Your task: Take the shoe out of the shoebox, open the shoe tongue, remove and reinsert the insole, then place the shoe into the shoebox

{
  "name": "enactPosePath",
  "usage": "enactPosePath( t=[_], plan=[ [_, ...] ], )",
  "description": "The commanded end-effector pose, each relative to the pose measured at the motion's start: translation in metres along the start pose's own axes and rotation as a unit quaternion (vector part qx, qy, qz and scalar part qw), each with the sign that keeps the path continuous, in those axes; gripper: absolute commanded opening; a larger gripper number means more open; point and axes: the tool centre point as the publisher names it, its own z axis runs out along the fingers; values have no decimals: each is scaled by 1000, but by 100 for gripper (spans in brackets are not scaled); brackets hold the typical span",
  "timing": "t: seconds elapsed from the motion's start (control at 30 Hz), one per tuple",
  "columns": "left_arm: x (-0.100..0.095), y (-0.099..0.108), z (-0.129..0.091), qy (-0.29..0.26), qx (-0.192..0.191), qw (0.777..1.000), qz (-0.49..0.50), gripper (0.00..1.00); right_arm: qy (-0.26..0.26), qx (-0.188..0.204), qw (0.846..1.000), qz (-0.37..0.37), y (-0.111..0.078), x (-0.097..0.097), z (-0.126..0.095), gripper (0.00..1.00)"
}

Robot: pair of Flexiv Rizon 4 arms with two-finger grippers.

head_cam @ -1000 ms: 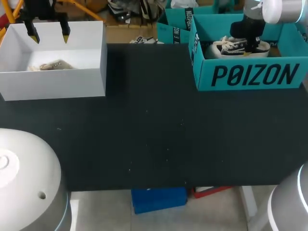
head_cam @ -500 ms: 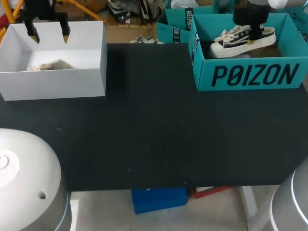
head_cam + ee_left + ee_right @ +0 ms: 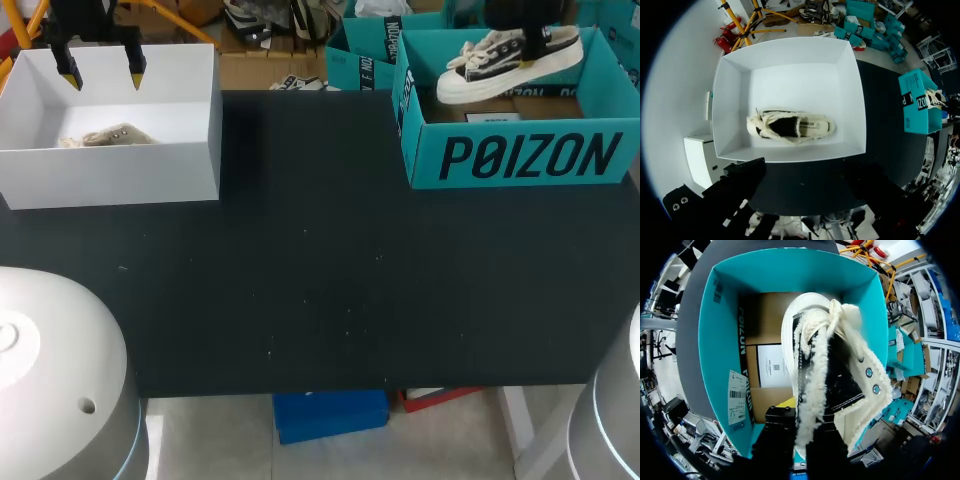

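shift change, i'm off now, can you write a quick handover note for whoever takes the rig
Left gripper: open, empty, hanging over the white box, which holds a cream shoe.
Right gripper: shut on the shoe at its collar, holding it tilted, toe down, over the floor of the teal shoebox.
Done: shoe picked up, raised off the box's floor.
Left: set it on the table, open the tongue, pull and refit the insole, return the shoe to the shoebox.
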Motion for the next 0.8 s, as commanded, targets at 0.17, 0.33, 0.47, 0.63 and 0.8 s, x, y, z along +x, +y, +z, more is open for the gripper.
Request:
enactPosePath(
  t=[0.17,0.33,0.47,0.63,0.8],
  plan=[
    [0,0,-1,0,-1,1000,0,100,-46,2,999,6,-1,21,-80,0],
    [0,0,-1,0,-1,1000,0,100,-67,0,998,-1,-1,41,-117,0],
    [0,0,-1,0,-1,1000,0,100,-84,0,996,-4,1,63,-144,0],
    [0,0,-1,0,-1,1000,0,100,-97,2,995,9,20,96,-170,0],
    [0,0,-1,0,-1,1000,0,100,-107,2,994,33,61,126,-186,0]
  ],
)
